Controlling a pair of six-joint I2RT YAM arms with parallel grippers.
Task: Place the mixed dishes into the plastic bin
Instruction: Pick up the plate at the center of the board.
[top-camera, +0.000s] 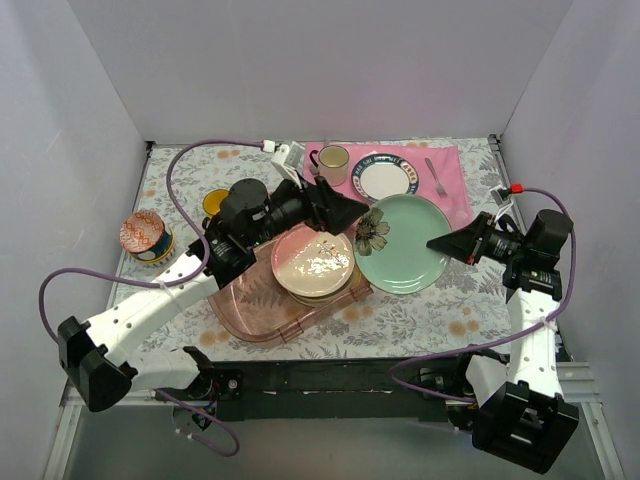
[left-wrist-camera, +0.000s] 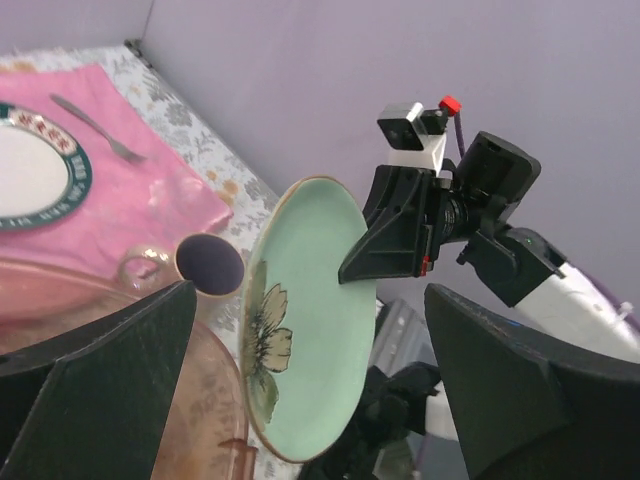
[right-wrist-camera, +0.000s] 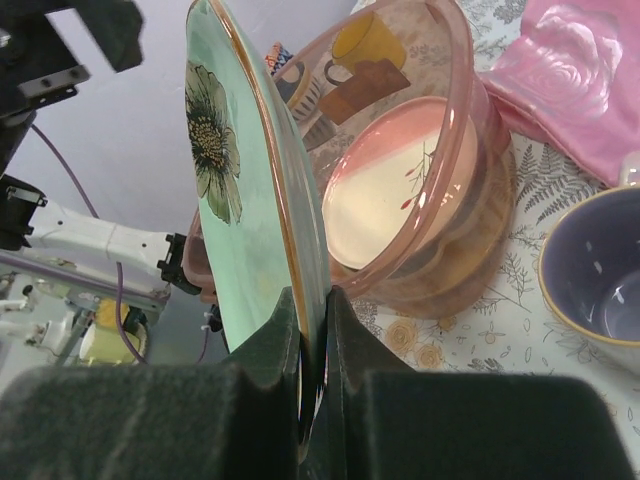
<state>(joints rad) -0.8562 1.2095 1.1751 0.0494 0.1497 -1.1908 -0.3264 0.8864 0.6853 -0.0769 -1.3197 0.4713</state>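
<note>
Mint-green plate (top-camera: 400, 258), a glossy round glaze with a flower print, is tilting at the right rim of the pink bin (top-camera: 258, 312). Right tool (top-camera: 440, 243) is clamping its thin edge. The translucent, round-cornered bin is holding stacked cream plates (top-camera: 315, 262). Left tool (top-camera: 350, 212) is hovering over them, fingers spread, gripping nothing. Leaf-patterned desk (top-camera: 440, 312) is lying underneath.

Lab test cell: plain walls (top-camera: 300, 60) box the table (top-camera: 440, 315).
</note>
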